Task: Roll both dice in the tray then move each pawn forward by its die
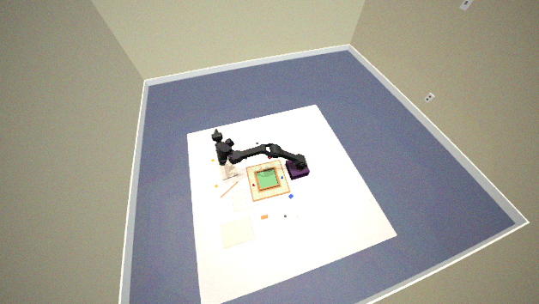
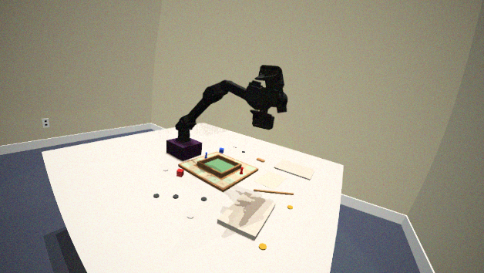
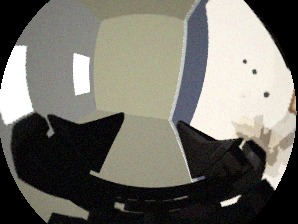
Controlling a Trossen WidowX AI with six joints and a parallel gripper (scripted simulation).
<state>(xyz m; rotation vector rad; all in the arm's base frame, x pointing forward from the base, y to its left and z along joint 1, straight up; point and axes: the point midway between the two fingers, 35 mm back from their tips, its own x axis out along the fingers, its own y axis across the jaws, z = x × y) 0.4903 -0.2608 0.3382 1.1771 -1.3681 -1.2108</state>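
Nearest you, the jaws [image 1: 220, 147] [image 2: 267, 96] stand wide apart, seemingly empty. Your red die [image 1: 269, 157] [image 2: 179, 173] and blue die [image 1: 291, 196] [image 2: 221, 149] lie on the surface [image 1: 326, 206] [image 2: 115, 200] [image 3: 225, 50], outside the tray [image 1: 269, 188] [image 2: 221, 174].

A white table [image 1: 339, 215] [image 2: 127, 227] [image 3: 230, 45] carries flat things — a square board [image 1: 250, 184] [image 2: 223, 187], a brown stick [image 1: 229, 189] [image 2: 273, 192], two yellow discs.

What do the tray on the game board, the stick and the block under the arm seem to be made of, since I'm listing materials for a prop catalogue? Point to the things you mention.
Tray [image 1: 280, 184] [image 2: 221, 174]: probably wood, from its brown rim; the green floor may be felt or paint.
Stick [image 1: 229, 189] [image 2: 273, 192]: perhaps wood, being plain tan.
Block [image 1: 299, 173] [image 2: 183, 149]: dark purple, fairly matte; painted wood or plastic, I can't tell.
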